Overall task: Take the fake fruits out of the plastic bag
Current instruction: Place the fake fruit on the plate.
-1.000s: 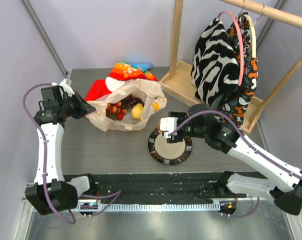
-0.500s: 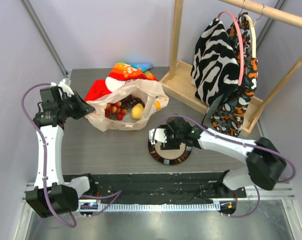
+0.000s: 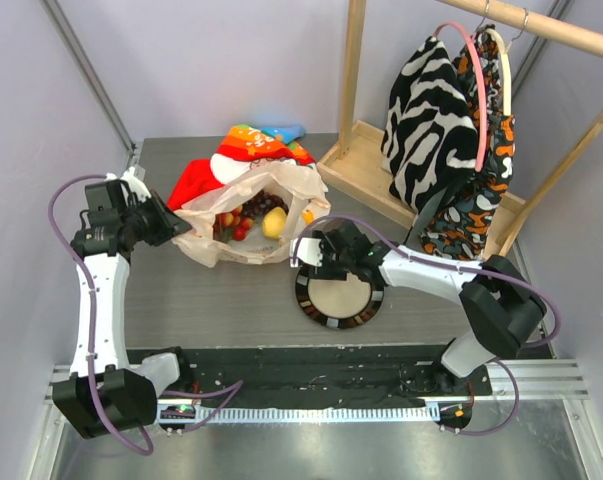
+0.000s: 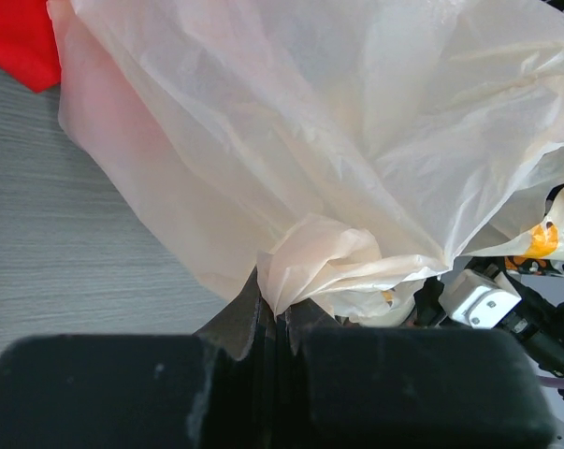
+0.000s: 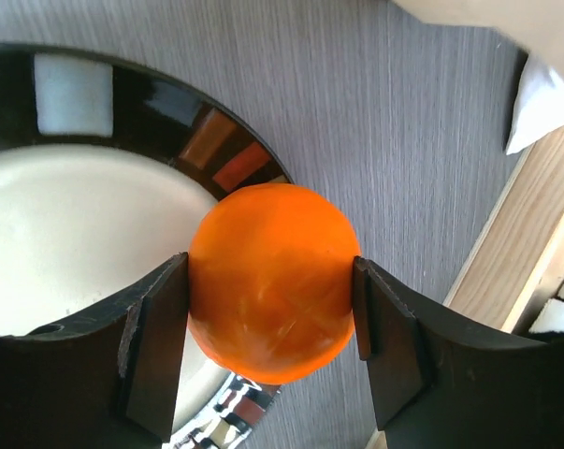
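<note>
The plastic bag [image 3: 243, 214] lies open at the back left of the table. Inside it I see a dark grape bunch [image 3: 266, 203], a yellow lemon [image 3: 274, 223] and small round red fruits [image 3: 237, 228]. My left gripper [image 3: 177, 228] is shut on a bunched fold at the bag's left edge, which shows close up in the left wrist view [image 4: 305, 257]. My right gripper [image 5: 270, 292] is shut on a small orange [image 5: 270, 271] and holds it over the rim of the plate [image 5: 76, 89]. In the top view that gripper [image 3: 307, 250] is at the plate's [image 3: 365, 314] back left edge, close to the bag.
A red and multicoloured cloth [image 3: 253, 148] lies behind the bag. A wooden clothes rack [image 3: 353, 70] with hanging patterned garments [image 3: 436, 120] stands at the back right, and its base [image 3: 366, 180] runs along the table beside the plate.
My right arm has folded inward and its gripper has shifted a little left, from over the plate to the plate's back left edge. My left gripper still holds the bag.
</note>
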Robot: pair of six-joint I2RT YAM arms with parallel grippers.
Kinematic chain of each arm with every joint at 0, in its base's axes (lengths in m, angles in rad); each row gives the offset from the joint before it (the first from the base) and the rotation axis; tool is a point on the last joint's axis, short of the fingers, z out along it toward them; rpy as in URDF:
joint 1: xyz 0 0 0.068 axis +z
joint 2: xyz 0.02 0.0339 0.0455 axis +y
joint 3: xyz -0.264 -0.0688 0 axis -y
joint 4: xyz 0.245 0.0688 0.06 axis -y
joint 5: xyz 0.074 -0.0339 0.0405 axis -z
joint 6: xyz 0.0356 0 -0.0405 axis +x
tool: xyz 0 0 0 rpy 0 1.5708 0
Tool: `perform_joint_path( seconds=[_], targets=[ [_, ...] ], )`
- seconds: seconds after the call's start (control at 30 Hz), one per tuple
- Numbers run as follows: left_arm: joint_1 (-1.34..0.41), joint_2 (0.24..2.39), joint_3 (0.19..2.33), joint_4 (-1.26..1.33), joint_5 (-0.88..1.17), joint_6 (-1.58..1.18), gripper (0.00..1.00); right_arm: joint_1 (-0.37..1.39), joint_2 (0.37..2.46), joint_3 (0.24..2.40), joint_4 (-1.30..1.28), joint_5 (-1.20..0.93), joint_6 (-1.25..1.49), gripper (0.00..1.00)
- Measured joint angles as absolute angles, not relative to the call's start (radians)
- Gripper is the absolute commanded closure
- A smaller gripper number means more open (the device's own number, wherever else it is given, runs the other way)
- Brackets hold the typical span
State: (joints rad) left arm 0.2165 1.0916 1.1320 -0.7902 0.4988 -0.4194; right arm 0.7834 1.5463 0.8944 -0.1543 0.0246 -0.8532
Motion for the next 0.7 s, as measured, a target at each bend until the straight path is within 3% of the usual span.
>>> perform_joint_path(
  seconds=[0.1,0.13,0.17,0.2,0.5,0.7],
  targets=[
    [0.217,1.092,1.132,-0.789,0.499,-0.419,0.99,0.783,1.568,0.904,-0.139,0.037,-0.839,0.39],
    [0.216,1.092,1.132,-0.789,0.499,-0.419,0.99,0.784,1.573,0.912,-0.139,0.038,-0.833,0.31],
    [0.216,1.092,1.132,-0.789,0.499,-0.419,0.99,0.784,1.574,0.918,-0.138,0.036,-0.826,0.11],
    [0.217,1.092,1.132,-0.789,0.499,-0.419,0.99,0.784,1.574,0.922,-0.141,0.034,-0.82,0.08],
    [0.217,1.111,1.132,-0.786,0.499,-0.419,0.99,0.783,1.525,1.057,-0.36,-0.065,-0.745,0.07],
    [0.217,1.125,1.132,-0.775,0.5,-0.421,0.99,0.783,1.443,1.312,-0.538,-0.189,-0.681,0.12]
  ],
)
